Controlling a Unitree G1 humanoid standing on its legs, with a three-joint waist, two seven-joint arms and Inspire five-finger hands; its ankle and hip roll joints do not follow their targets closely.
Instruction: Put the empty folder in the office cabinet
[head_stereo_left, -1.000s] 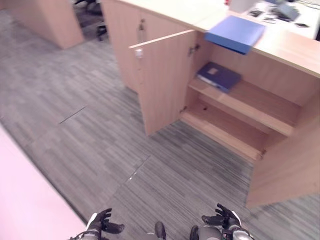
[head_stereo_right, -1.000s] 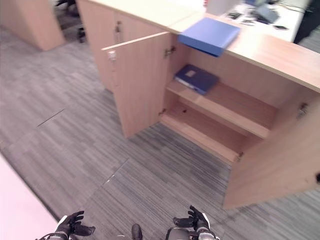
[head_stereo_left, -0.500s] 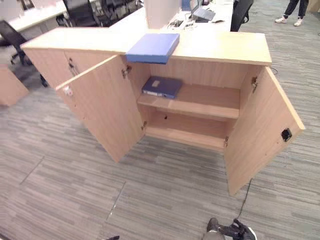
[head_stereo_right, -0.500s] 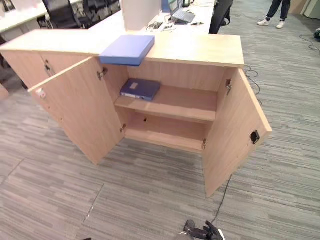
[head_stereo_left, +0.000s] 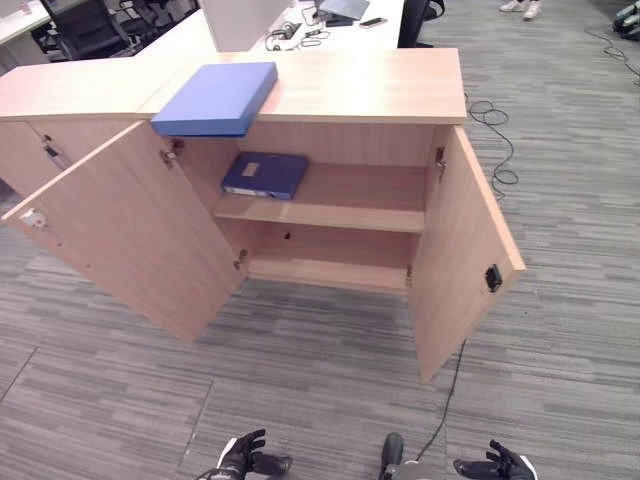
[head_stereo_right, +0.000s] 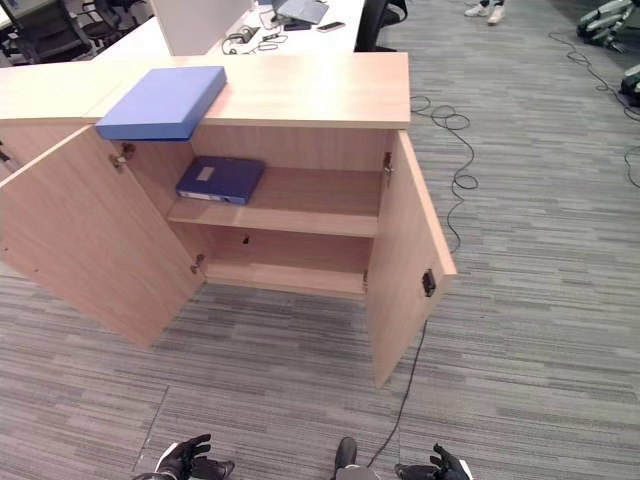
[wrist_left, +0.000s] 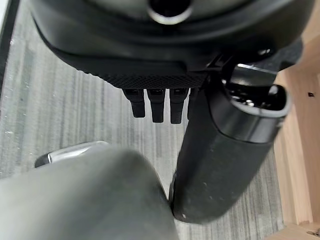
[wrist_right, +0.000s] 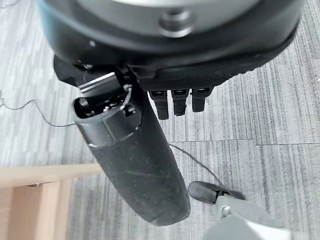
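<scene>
Light-blue folder (head_stereo_left: 216, 97) flat at cabinet-top (head_stereo_left: 400, 85) left front edge; dark-blue folder (head_stereo_left: 264, 174) on upper shelf (head_stereo_left: 360, 200). Left hand (head_stereo_left: 245, 460), right hand (head_stereo_left: 500, 466) low, fingers spread, empty. Approach step: next, reach and grasp.

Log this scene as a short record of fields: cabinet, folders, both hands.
cabinet: both doors open
left door: swung wide
right door: swung wide
light blue folder: flat on the cabinet top, over its front edge
dark blue folder: flat on the upper shelf, left end
left hand: open, holds nothing, low over the floor
right hand: open, holds nothing
</scene>
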